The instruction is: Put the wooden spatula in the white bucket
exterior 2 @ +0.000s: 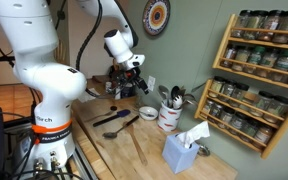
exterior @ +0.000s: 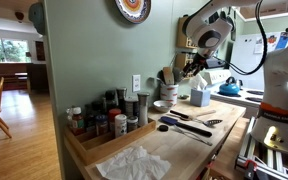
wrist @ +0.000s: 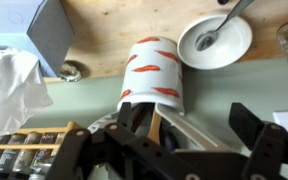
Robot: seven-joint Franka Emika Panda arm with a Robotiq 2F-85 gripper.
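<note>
- One bucket [exterior 2: 169, 120] at the bench's wall edge; the utensils in it are too bunched to count.
- One wooden spatula [wrist: 154, 124].
- One bowl [wrist: 240, 46] with one spoon [wrist: 220, 24].
- One tissue box [exterior 2: 181, 153].
- Two dark utensils [exterior 2: 111, 119] towards the edge away from the wall.
- One tray [exterior: 82, 149] of jars at a bench corner; the jars are too crowded to count.
- Two wall racks [exterior 2: 256, 75].
- One wall plate [exterior 2: 156, 17].

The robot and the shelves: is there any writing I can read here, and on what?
"FRANKA EMIKA": on the robot's base.
"rch": end of a cut-off word, just above it.
Spice jar labels: too small to read.
White bucket: red marks only, no letters.
</note>
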